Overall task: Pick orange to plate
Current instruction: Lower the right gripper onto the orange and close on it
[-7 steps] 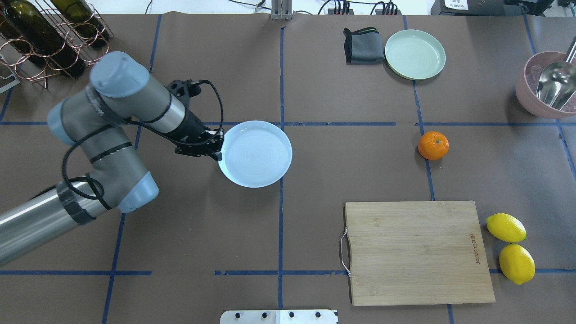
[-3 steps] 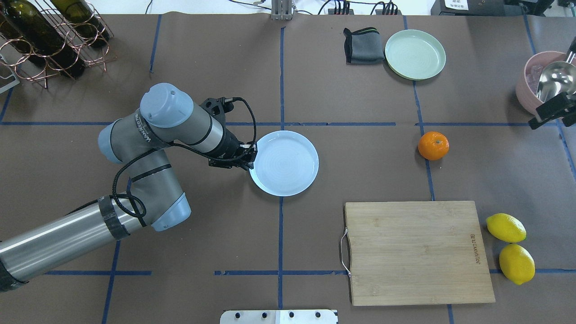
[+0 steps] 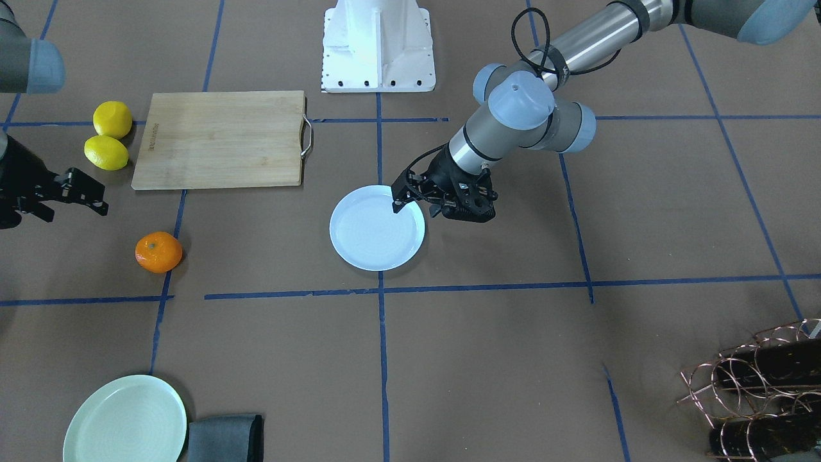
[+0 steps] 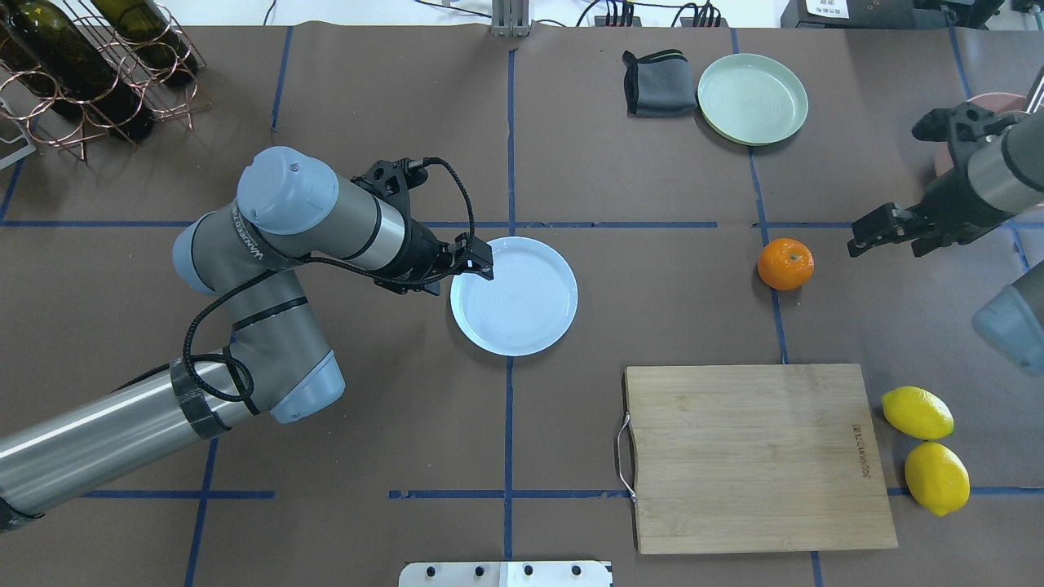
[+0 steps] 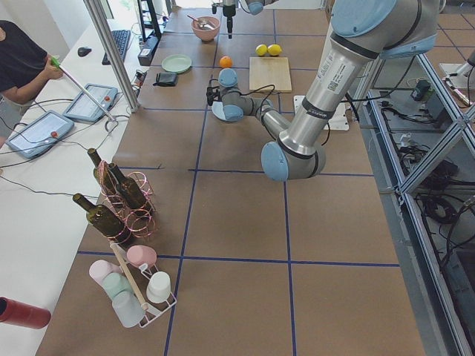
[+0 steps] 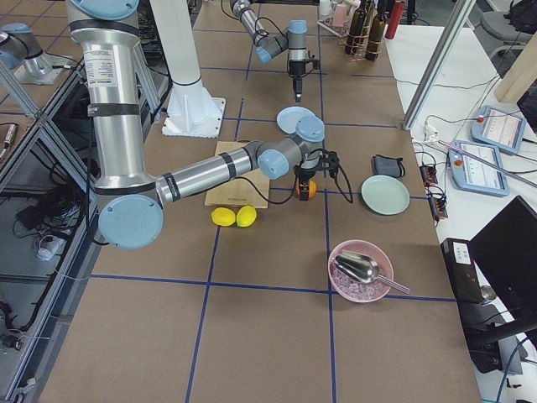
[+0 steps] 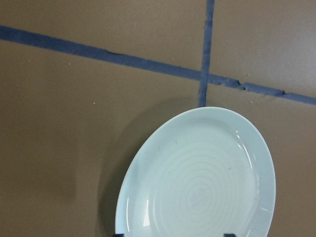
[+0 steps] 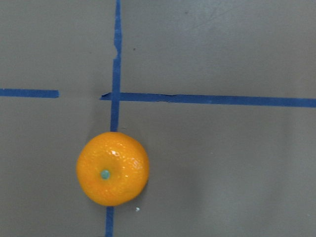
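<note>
Jaws: on the left gripper (image 4: 477, 267) I see them spread wide over the plate (image 4: 522, 303) rim; on the right gripper (image 4: 866, 235) spread, empty, near the orange (image 4: 785, 263).
Orange: on the desk (image 4: 652, 310), well apart from the plate.

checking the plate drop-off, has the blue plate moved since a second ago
Yes. The plate moved right: earlier mostly left of the vertical blue tape line, now roughly centred on it.
</note>
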`<state>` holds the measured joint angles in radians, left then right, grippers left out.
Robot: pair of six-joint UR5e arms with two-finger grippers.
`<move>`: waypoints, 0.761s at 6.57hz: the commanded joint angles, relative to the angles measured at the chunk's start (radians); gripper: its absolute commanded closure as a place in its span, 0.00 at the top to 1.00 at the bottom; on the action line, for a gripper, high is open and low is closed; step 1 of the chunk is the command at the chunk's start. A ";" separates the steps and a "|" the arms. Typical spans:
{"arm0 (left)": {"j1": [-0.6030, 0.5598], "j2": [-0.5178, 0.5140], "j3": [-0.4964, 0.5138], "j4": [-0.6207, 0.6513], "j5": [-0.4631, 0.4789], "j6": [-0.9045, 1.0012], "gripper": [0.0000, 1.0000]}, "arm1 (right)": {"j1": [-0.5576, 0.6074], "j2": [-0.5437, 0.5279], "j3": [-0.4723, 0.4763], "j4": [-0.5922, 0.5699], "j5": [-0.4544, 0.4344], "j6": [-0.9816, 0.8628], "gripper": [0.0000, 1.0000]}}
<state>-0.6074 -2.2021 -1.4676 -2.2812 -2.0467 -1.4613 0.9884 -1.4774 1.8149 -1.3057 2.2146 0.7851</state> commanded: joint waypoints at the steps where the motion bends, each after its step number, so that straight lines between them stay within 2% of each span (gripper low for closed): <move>1: 0.003 0.001 -0.011 -0.001 0.011 -0.007 0.95 | -0.123 0.058 -0.011 0.025 -0.149 0.132 1.00; 4: 0.005 0.002 -0.019 -0.001 0.068 -0.007 1.00 | -0.168 0.089 -0.063 0.032 -0.242 0.131 1.00; 5: 0.005 0.002 -0.019 -0.001 0.068 -0.007 1.00 | -0.168 0.103 -0.110 0.083 -0.243 0.134 1.00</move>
<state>-0.6030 -2.1999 -1.4856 -2.2825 -1.9817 -1.4679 0.8242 -1.3877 1.7450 -1.2578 1.9817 0.9172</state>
